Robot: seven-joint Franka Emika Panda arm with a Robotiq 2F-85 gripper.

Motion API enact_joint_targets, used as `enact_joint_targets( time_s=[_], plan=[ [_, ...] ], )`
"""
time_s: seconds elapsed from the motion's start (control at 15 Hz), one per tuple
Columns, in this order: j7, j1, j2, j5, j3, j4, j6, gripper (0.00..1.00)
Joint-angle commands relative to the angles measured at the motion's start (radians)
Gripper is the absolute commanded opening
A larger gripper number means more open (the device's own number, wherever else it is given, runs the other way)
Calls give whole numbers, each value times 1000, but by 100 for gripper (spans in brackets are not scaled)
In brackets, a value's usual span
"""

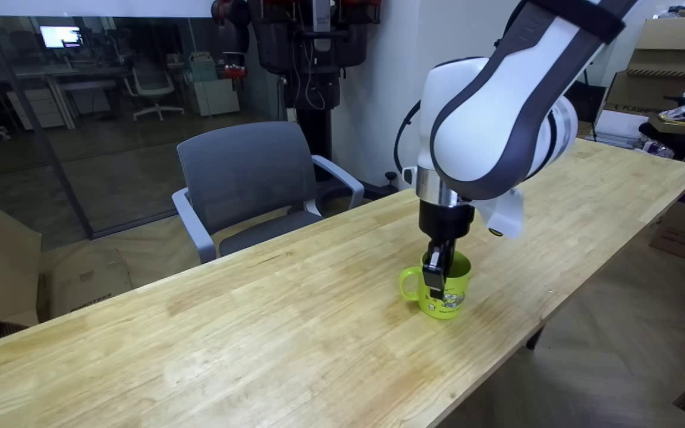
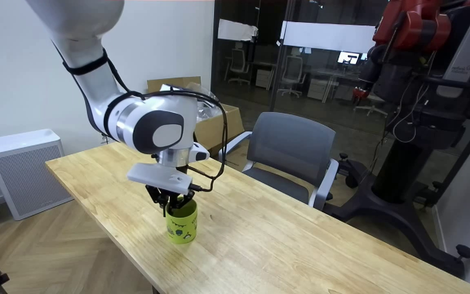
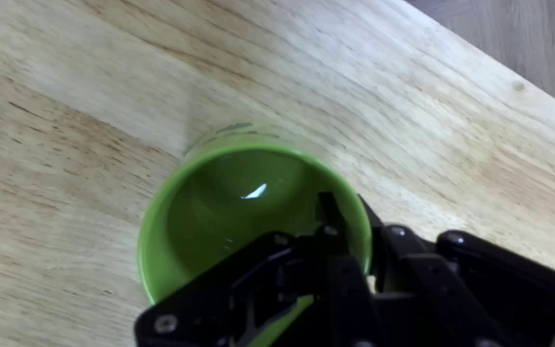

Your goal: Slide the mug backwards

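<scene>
Beside your wooden bench [image 1: 211,345] you have a grey chair [image 1: 247,172], with dark glass panels [image 1: 134,137] behind it and a lit screen [image 1: 60,37] beyond them. In an exterior view, a white wall [image 2: 169,45] rises above herringbone floor [image 2: 67,245].

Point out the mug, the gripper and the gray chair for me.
Mug [image 2: 182,226]: in an exterior view, on its printed outer wall.
Gripper [image 3: 348,202]: in the wrist view, midway between its fingertips, at the mug's rim.
Gray chair [image 1: 250,175]: in an exterior view, on its backrest.
</scene>
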Motion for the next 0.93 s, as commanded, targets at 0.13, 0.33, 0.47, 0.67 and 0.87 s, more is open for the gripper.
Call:
enact_joint_targets(
  time_s=[0.13, 0.33, 0.47, 0.67, 0.87],
  plan=[
    [42, -9, -39, 6, 2, -74, 7, 3],
    [51, -9, -49, 10, -5, -89, 7, 41],
    [70, -3, -57, 7, -20, -110, 20, 55],
    [115, 18, -79, -21, -60, -143, 62, 74],
    [179, 61, -116, -82, -122, -183, 115, 96]
  ],
)
